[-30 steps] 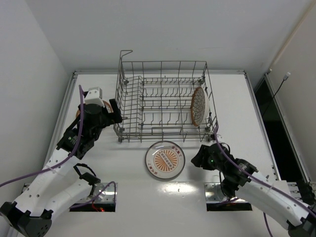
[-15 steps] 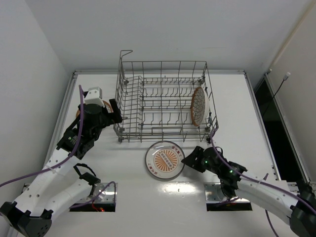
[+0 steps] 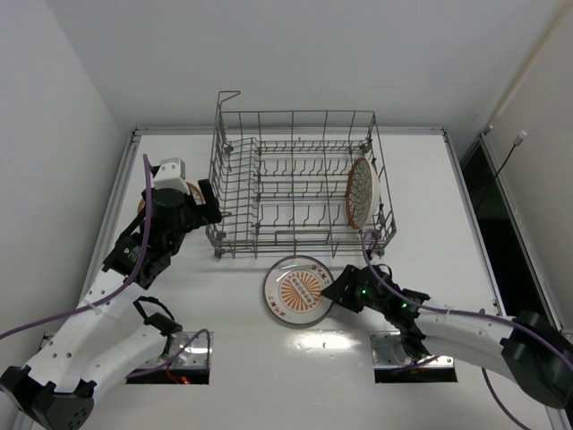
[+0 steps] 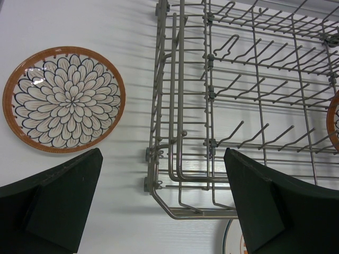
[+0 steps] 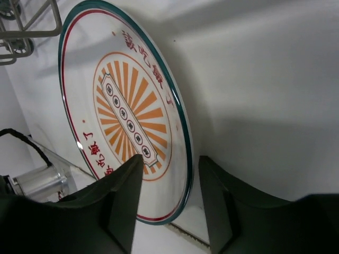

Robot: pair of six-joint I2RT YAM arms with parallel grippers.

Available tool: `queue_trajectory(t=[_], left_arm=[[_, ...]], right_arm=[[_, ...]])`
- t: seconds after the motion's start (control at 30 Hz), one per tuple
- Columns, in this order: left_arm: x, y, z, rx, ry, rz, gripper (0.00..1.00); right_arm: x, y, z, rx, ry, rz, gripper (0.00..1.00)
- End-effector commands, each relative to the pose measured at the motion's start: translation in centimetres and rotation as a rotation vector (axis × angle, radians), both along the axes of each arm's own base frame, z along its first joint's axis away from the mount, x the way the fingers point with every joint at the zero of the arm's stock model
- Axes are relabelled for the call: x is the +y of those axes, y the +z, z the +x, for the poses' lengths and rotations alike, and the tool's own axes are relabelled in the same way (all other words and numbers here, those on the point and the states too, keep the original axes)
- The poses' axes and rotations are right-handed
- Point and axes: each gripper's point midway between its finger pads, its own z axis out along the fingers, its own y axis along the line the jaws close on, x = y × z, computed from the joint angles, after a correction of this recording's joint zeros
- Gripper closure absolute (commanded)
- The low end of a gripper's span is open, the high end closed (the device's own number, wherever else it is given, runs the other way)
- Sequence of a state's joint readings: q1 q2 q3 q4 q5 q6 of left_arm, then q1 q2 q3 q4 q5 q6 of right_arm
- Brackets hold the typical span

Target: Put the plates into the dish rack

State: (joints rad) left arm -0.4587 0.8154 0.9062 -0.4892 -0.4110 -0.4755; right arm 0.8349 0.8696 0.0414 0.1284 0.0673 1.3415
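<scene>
closest to my bases, my right claw [image 3: 333, 291] sits low on the desk [image 3: 224, 309] at the right edge of the sunburst plate [image 3: 298, 288]. its two fingers are part-way spread and straddle the plate's rim, one over the patterned face and one outside the edge, with a gap on either side, so nothing is pinched. that plate lies flat on the desk, just in front of the dish rack's near wall. further out on the left, my left claw [image 4: 162, 174] hangs with its fingers spread as wide as they go and holds nothing, above the near left corner of the dish rack [image 3: 295, 240]. just left of the rack, the flower-pattern plate [image 4: 64, 99] with its orange rim lies flat on the desk, apart from the wires. inside the rack, at its right end, the lattice plate [image 3: 361, 192] stands on edge among the tines. a raised wire loop [image 3: 229, 95] sticks up at the rack's far left corner.
</scene>
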Motion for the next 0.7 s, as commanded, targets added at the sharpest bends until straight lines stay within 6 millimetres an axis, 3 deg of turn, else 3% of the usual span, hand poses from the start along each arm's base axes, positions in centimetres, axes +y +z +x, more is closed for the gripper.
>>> queue_trajectory(t=[0.0,0.13,0.2,0.23,0.37,0.43,0.47,0.5,0.57,0.6,0.63,0.67], left_arm=[[-0.3,2.1,0.1,-0.047,-0.009,-0.024,0.0],[-0.3,2.1,0.1,-0.047,-0.009,-0.024,0.0],[-0.3,2.1,0.1,-0.047,-0.009,-0.024,0.0],[-0.3,2.1,0.1,-0.047,-0.009,-0.024,0.0],[-0.3,2.1,0.1,-0.047,-0.009,-0.024,0.0],[-0.3,2.1,0.1,-0.047,-0.009,-0.024,0.0],[-0.3,2.1,0.1,-0.047,-0.009,-0.024,0.0],[-0.3,2.1,0.1,-0.047,-0.009,-0.024,0.0],[-0.3,2.1,0.1,-0.047,-0.009,-0.024,0.0],[-0.3,2.1,0.1,-0.047,-0.009,-0.024,0.0],[-0.3,2.1,0.1,-0.047,-0.009,-0.024,0.0],[-0.3,2.1,0.1,-0.047,-0.009,-0.024,0.0]], right_arm=[[-0.3,-1.7,-0.8,0.014,0.0,0.004,0.58],[-0.3,-2.5,-1.0,0.026,0.004,-0.02,0.9],[-0.1,-2.4,-1.2,0.031,0.01,-0.015,0.99],[-0.6,-3.1,-1.7,0.041,0.011,-0.038,1.0],[-1.5,-2.5,-1.8,0.033,-0.007,-0.07,1.0],[-2.0,-1.7,-1.6,0.005,-0.004,-0.11,1.0],[-1.5,-0.1,-1.2,-0.021,0.001,-0.107,1.0],[-3.2,-0.7,-2.0,0.005,0.014,-0.196,1.0],[-3.1,3.1,-1.0,-0.071,0.002,-0.181,1.0],[-4.7,3.0,-1.5,-0.064,0.012,-0.261,1.0],[-5.1,3.8,-1.5,-0.077,0.015,-0.271,1.0],[-4.8,6.3,-1.3,-0.12,0.018,-0.238,1.0]])
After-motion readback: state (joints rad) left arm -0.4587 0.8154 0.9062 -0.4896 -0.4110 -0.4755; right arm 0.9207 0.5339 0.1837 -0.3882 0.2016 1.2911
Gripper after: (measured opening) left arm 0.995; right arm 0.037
